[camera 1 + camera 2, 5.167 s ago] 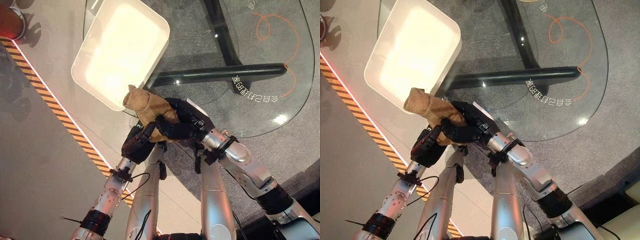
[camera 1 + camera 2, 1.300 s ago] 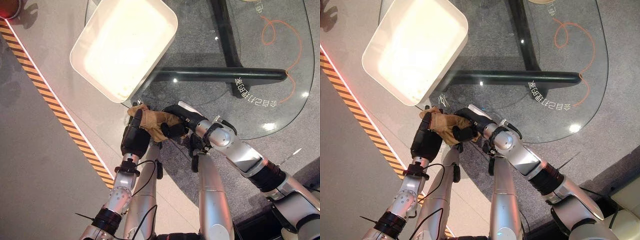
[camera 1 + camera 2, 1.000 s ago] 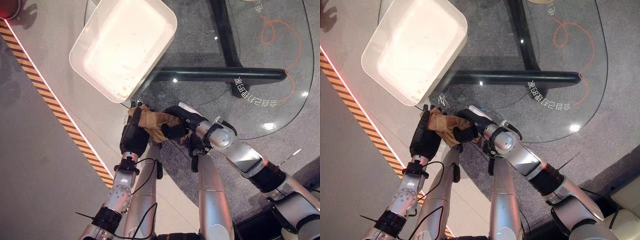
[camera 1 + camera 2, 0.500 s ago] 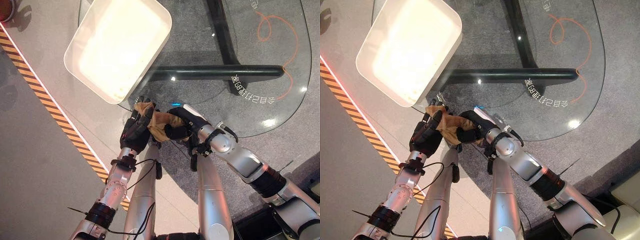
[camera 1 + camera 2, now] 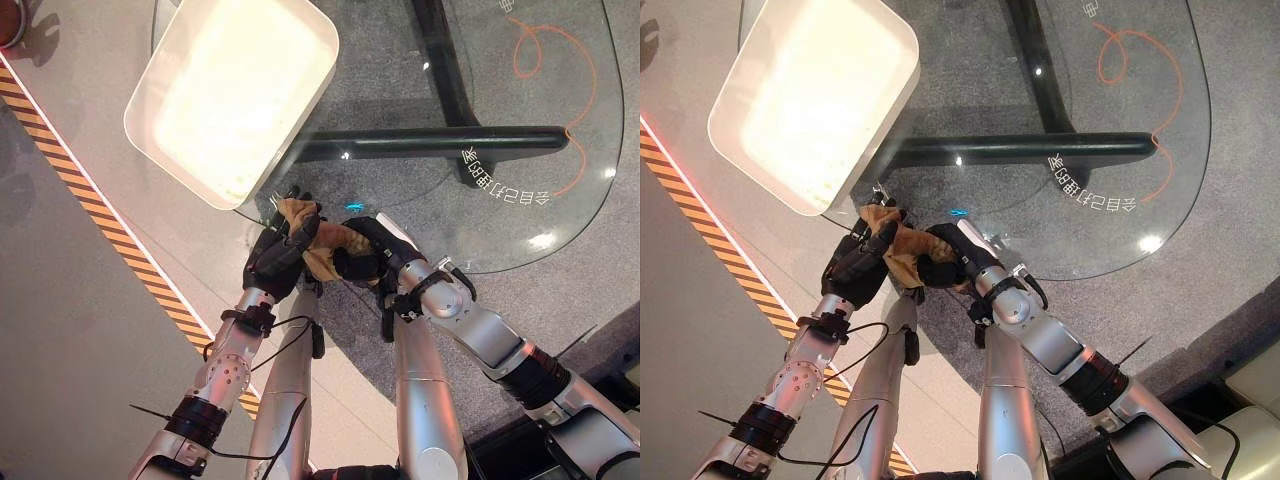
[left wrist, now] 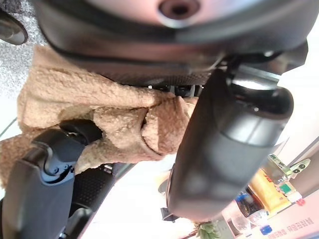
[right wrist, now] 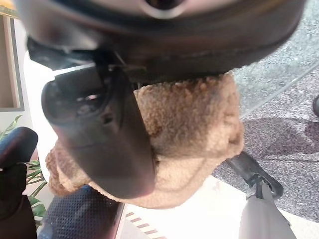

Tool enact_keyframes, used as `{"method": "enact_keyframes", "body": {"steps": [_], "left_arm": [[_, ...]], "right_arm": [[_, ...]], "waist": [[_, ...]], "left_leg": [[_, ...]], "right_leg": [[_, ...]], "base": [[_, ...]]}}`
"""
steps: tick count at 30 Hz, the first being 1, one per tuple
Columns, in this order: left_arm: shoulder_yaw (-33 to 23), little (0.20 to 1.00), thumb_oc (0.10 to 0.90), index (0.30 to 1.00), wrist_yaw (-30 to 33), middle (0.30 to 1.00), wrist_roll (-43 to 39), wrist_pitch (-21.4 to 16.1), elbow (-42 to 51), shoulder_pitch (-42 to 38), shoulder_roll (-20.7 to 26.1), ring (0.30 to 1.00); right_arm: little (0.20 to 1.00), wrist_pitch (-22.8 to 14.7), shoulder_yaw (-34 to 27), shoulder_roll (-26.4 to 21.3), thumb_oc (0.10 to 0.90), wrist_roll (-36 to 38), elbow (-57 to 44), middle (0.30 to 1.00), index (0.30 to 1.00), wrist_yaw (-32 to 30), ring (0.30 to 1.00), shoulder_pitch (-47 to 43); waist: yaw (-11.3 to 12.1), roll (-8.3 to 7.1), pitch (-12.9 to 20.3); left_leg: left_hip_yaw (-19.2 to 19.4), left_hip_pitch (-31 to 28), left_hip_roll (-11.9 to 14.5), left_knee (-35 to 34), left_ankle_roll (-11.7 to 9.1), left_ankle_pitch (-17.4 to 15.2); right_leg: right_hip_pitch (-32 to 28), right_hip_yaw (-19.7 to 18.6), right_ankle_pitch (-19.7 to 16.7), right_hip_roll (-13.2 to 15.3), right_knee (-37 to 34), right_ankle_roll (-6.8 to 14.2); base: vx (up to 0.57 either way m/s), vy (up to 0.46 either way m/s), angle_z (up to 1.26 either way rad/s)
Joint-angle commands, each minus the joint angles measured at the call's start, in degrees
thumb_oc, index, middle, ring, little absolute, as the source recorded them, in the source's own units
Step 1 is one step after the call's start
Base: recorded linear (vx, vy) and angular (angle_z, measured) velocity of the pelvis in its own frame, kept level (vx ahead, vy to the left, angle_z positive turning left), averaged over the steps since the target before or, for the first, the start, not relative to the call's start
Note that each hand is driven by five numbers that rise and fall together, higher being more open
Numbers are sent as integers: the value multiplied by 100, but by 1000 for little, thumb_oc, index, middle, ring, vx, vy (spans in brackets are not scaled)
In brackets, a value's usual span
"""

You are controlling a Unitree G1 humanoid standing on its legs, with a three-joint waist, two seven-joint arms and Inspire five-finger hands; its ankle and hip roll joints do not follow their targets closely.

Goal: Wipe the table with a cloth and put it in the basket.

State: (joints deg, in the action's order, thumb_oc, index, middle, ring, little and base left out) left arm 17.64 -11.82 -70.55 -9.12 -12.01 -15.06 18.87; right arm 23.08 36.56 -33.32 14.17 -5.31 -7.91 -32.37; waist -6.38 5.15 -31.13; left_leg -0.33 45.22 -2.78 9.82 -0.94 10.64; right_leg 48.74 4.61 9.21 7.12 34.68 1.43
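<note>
The fuzzy tan fleece cloth (image 5: pixel 318 243) is bunched between both hands at the near rim of the clear round glass desk (image 5: pixel 520 150), just at the 5 o'clock corner of the white rounded rectangular plastic basket (image 5: pixel 232 95) that sits on the desk's left part. The left hand (image 5: pixel 276 258) has its fingers still open at the cloth's left end, and the left wrist view shows the thumb (image 6: pixel 224 144) pressed over a fold of the fleece (image 6: pixel 99 124). The right hand (image 5: pixel 366 252) is clamped on the other end, its thumb (image 7: pixel 102 134) lying across the wad (image 7: pixel 189 134) in the right wrist view.

Judging from this, the wiping looks finished or nearly so, and the step in hand is carrying the cloth into the basket. To do it well, only one hand should probably hold the cloth, so the cloth is not stretched between two grips. The carrying hand should then lift the bundle above the basket's near wall and travel toward 11 o'clock, releasing only once the whole wad is over the bright interior. A trailing corner could catch the rim or tip the light basket, so a compact bundle and a high approach seem wise.
</note>
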Motion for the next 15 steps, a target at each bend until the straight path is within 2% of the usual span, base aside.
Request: {"method": "enact_keyframes", "body": {"steps": [1,2,3,4,5,15], "left_arm": [[572,900,800,900,-339,900,481,-66,1036,-184,-198,900],[579,763,663,782,-289,782,578,-77,1008,-189,-178,782],[578,683,583,714,-275,714,624,-86,975,-197,-179,714],[578,285,185,373,-268,373,693,-110,916,-201,-166,373],[593,200,100,300,-253,300,833,-154,843,-217,-134,300],[628,200,100,300,-61,300,1290,-78,546,-255,-65,300]], "right_arm": [[200,-573,360,433,100,385,-807,300,300,201,300,-55],[200,-621,388,423,100,407,-794,300,300,203,300,-63],[200,-643,386,429,100,399,-776,300,300,214,300,-65],[200,-671,383,430,100,404,-761,300,300,221,300,-66],[200,-695,395,411,100,439,-753,300,300,220,300,-89],[200,-879,374,389,100,508,-674,300,300,197,300,-99]], "waist": [[14,117,134],[19,113,134],[19,111,134],[21,110,134],[24,104,134],[33,93,134]], "left_leg": [[122,67,-60,917,6,-792],[118,70,-53,922,5,-796],[116,69,-52,922,5,-796],[115,67,-50,926,8,-796],[107,62,-47,934,6,-802],[95,87,-32,975,2,-809]], "right_leg": [[-91,-517,-1075,-235,-1403,231],[-86,-511,-1072,-227,-1395,234],[-85,-508,-1071,-226,-1392,234],[-89,-502,-1068,-226,-1386,231],[-96,-497,-1067,-221,-1382,238],[-77,-484,-1070,-196,-1356,249]], "base": [[0,0,0],[0,0,0],[0,0,0],[0,0,0],[0,0,0],[0,0,0]]}}
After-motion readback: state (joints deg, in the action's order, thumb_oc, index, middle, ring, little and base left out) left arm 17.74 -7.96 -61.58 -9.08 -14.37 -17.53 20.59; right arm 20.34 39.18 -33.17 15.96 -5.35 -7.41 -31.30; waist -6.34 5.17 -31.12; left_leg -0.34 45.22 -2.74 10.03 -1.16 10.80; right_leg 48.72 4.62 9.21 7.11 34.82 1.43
